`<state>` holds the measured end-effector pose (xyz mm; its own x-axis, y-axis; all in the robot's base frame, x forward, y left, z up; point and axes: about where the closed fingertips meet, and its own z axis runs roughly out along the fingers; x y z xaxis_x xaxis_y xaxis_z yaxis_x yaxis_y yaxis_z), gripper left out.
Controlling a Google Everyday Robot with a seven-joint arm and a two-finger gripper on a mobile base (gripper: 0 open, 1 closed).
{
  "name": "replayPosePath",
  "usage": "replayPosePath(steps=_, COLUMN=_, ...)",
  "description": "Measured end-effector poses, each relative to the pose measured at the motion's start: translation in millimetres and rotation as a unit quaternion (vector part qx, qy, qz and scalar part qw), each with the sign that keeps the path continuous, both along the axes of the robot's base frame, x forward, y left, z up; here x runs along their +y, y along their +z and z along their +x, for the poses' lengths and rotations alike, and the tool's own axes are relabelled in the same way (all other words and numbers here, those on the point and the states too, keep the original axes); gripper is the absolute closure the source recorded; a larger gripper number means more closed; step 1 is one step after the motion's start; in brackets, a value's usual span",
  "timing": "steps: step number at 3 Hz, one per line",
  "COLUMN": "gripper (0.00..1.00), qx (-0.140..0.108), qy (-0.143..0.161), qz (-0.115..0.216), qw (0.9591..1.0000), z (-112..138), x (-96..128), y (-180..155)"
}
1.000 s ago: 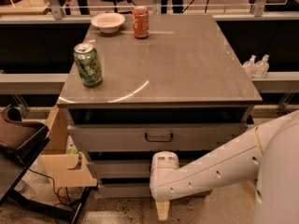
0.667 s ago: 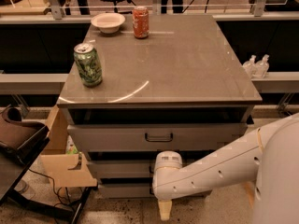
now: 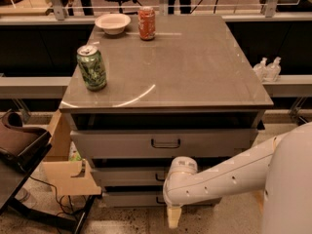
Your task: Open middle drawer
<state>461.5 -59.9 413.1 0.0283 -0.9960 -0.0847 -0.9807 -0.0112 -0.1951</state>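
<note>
three drawer fronts on the grey cabinet (image 3: 195, 67). the middle drawer (image 3: 126, 175) sits at lower centre of the frame and looks shut, its loop handle (image 3: 159, 177) half hidden behind the white arm (image 3: 229, 172). the gripper (image 3: 174, 217) hangs at bottom centre, below handle height; cannot tell how far open it is or whether it holds anything. judgement: raise it to the handle, seat squarely, pull straight out, avoiding the top drawer's handle (image 3: 165, 143).
</note>
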Motion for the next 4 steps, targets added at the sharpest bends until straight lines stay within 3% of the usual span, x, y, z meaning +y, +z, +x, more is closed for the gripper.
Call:
replayPosePath(steps=2, gripper=0.0, qx=0.006, qy=0.016, qz=0.006, qw=0.9998, z=10.2, x=12.7, y=-8.2)
replayPosePath(steps=3, gripper=0.17, qx=0.014, qy=0.025, qz=-0.002, qw=0.9996, z=11.7, x=19.1, y=-15.8)
replayPosePath(steps=4, gripper=0.41, qx=0.014, qy=0.025, qz=-0.002, qw=0.9996, z=11.1, x=19.0, y=-16.2)
